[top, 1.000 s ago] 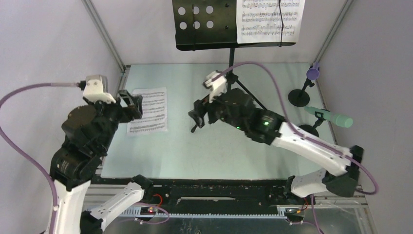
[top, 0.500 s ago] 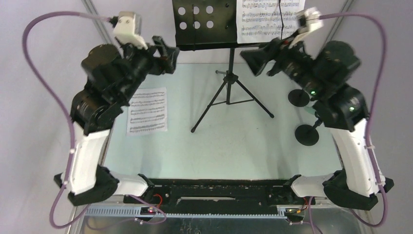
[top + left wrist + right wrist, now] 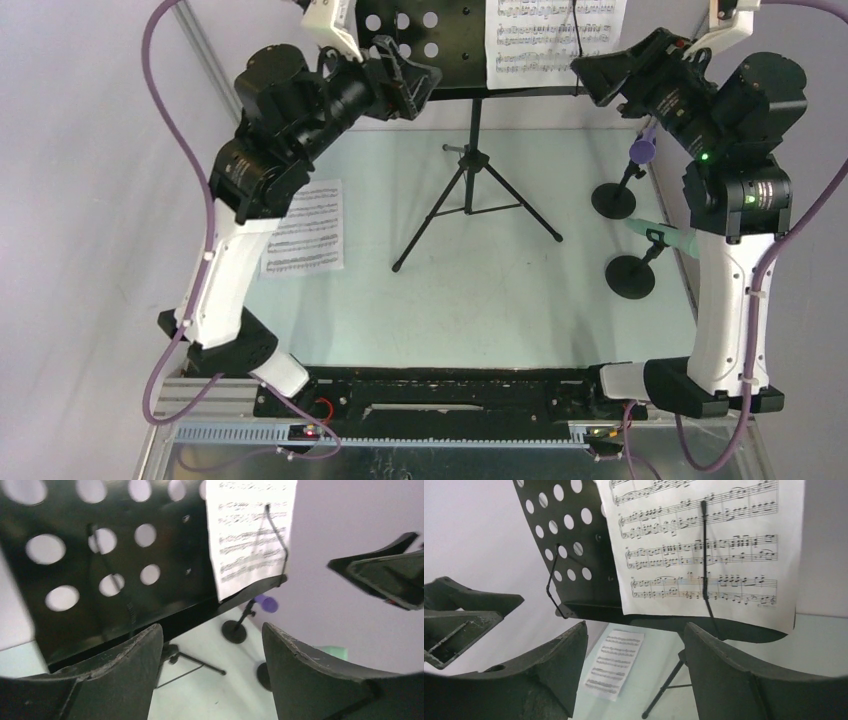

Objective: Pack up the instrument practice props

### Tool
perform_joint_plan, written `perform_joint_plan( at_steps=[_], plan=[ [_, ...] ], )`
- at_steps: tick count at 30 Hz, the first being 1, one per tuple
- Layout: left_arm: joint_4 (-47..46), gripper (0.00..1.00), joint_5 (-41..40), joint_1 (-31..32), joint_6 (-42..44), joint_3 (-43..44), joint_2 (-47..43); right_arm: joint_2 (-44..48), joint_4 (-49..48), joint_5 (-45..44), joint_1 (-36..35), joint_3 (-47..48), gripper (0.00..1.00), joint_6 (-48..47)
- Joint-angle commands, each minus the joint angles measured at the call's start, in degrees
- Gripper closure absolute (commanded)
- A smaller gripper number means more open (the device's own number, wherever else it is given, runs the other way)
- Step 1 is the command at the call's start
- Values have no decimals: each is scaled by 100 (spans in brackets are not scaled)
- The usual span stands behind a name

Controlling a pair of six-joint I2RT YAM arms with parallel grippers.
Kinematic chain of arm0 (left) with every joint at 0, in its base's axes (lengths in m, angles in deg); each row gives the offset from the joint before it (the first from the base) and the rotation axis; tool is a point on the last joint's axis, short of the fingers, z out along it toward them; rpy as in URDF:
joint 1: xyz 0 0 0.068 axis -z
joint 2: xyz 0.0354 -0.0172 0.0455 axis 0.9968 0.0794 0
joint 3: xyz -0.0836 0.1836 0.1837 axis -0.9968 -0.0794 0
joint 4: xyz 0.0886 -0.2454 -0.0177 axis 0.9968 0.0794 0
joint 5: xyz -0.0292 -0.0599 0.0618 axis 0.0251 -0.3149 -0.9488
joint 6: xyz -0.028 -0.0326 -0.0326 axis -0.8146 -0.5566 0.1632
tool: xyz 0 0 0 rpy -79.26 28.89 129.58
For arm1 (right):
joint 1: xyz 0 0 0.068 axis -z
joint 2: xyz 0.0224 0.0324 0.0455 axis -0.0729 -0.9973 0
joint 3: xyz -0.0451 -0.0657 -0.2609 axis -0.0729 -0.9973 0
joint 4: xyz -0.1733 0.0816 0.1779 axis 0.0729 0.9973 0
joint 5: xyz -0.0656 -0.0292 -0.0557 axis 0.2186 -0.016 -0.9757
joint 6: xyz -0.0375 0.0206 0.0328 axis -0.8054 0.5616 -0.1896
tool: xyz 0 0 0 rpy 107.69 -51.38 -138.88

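Note:
The black music rack (image 3: 420,50) stands at the back on its tripod (image 3: 470,190). A white sheet-music page (image 3: 555,40) is clipped on its right half; another page (image 3: 305,225) lies on the table at the left. The purple microphone (image 3: 642,150) and the mint-green microphone (image 3: 672,238) sit in round-based holders (image 3: 613,200) at the right. My left gripper (image 3: 415,85) is open and empty by the plate's lower left edge (image 3: 125,555). My right gripper (image 3: 600,75) is open and empty by the clipped page (image 3: 699,550).
Grey enclosure walls with metal corner posts (image 3: 215,75) close in the back and sides. The second holder base (image 3: 632,275) stands near the right table edge. The arms' cables (image 3: 175,150) loop high at both sides.
Both arms rose from well above the table to the rack's plate, the left to its left end and the right to its right end. Both stayed open; nothing was taken.

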Motion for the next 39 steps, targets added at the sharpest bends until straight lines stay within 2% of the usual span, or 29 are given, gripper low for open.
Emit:
perform_joint_plan(
  at_steps=[1, 6, 14, 17, 19, 39],
  plan=[
    [-708, 21, 876, 38, -526, 468, 374, -5, -701, 956, 568, -90, 24, 1024],
    [-1160, 22, 1123, 34, -821, 470, 665, -180, -924, 1234, 867, -95, 29, 1241],
    [-1652, 19, 1316, 29, -1389, 725, 1219, -218, -1186, 1074, 903, -270, 36, 1034],
    [-1705, 7, 1165, 23, -1494, 720, 1307, -228, -1213, 1061, 901, -267, 37, 1031],
    [-1730, 5, 1129, 18, -1543, 716, 1368, -232, -1236, 1058, 901, -284, 37, 1021],
    [-2177, 4, 1288, -127, -2045, 708, 1928, -105, -1330, 1071, 822, -490, 40, 892]
  ],
)
